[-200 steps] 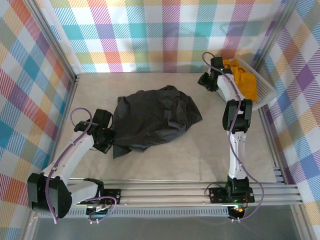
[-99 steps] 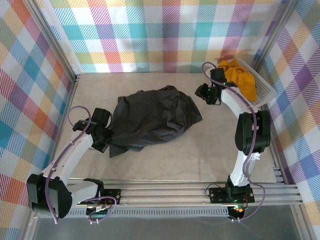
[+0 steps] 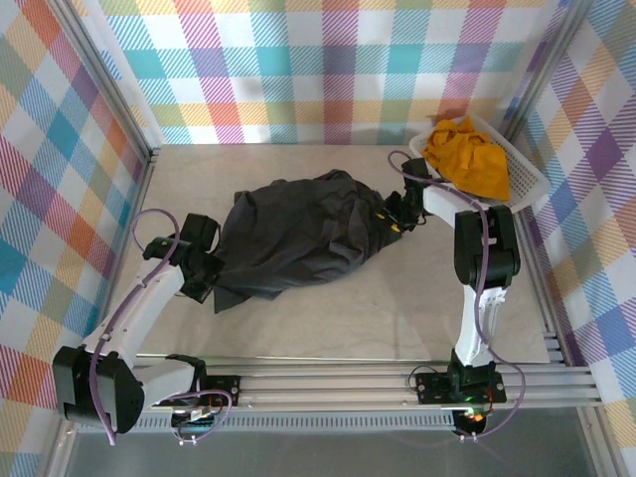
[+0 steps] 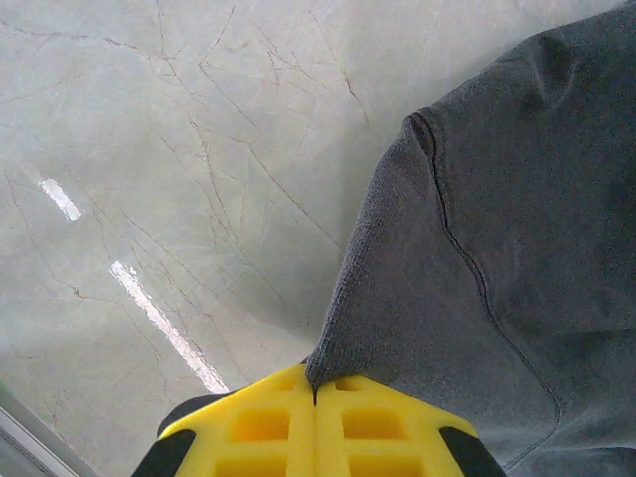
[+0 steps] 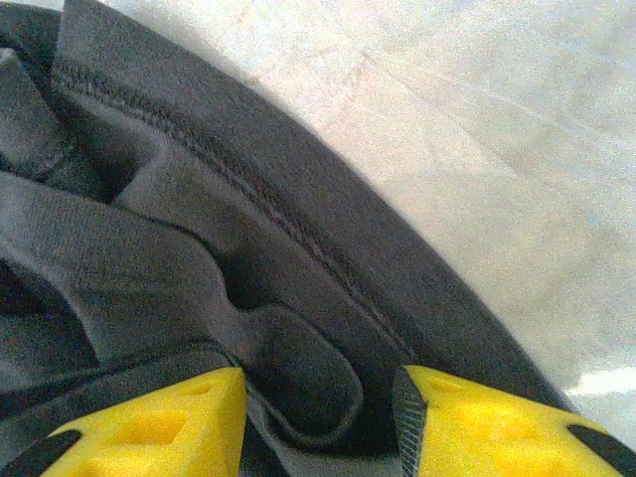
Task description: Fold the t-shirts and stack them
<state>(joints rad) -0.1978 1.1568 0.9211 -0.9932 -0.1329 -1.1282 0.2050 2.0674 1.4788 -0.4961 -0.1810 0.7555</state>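
Black shirt (image 3: 298, 238) heaped mid-surface (image 3: 328, 328); yellow shirt (image 3: 467, 159) in the basket (image 3: 529, 179).
Top view: the left end effector (image 3: 206, 276) sits at the black shirt's near-left edge, and the right end effector (image 3: 396, 217) at its far-right edge, near the basket in the far-right corner. Left wrist: the yellow pads (image 4: 258, 427) are pressed together, pinching the shirt's edge above bare surface. Right wrist: the jaws stand partly apart, straddling a rumpled fold beside a stitched hem; whether they grip it I cannot tell.
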